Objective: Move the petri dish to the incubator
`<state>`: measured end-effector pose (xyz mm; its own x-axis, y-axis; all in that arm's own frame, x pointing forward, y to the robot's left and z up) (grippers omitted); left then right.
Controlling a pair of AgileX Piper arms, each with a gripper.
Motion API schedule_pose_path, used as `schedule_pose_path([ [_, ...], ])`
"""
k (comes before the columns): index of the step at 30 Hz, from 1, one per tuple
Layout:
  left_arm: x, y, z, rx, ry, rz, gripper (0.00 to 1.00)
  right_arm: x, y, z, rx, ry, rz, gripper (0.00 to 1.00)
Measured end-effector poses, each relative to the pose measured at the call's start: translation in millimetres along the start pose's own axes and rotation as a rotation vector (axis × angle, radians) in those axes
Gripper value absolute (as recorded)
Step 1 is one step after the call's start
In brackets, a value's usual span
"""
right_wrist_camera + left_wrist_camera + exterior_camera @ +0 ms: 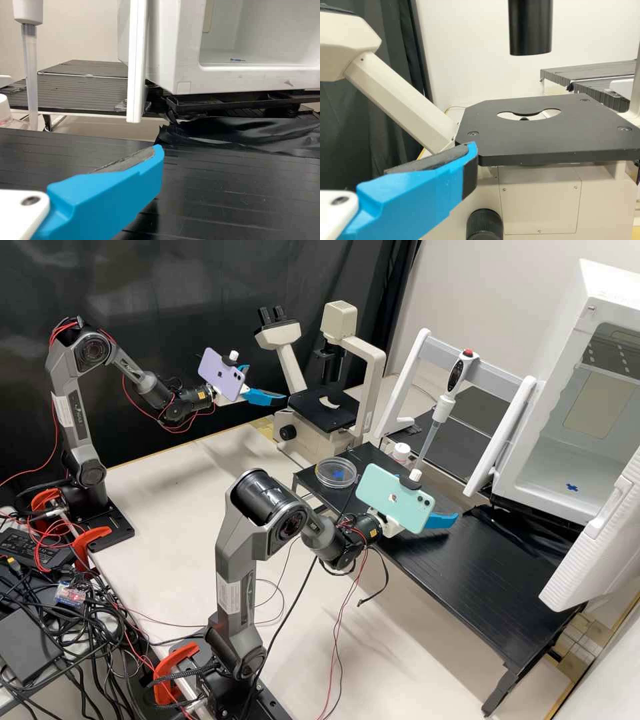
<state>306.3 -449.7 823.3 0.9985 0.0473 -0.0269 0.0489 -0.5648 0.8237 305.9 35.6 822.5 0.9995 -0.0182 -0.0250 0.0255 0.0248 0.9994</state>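
The clear round petri dish lies over a blue mark at the left end of the low black table. The white incubator stands open at the right, a blue mark on its floor; its front corner and opening show in the right wrist view. My left gripper, open and empty, hangs beside the microscope, away from the dish. The left gripper has one finger before the microscope stage. Over the black table, right of the dish, is my right gripper, open; the right gripper points toward the incubator side.
The microscope stands behind the petri dish. A pipette hangs on a white stand, with a small white-capped bottle near its tip. The incubator's open door juts over the black table's right end. Cables trail below the right arm.
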Motion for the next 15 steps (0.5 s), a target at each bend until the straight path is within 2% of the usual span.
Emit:
schedule_pose_path([
  [9,0,0.0,0,0.0,0.0,0.0,1.0,-3,0,0,0.003,0.0,0.0,1.0],
  [15,0,0.0,0,0.0,0.0,0.0,1.0,-24,7,-7,0.059,0.04,0.014,1.0],
])
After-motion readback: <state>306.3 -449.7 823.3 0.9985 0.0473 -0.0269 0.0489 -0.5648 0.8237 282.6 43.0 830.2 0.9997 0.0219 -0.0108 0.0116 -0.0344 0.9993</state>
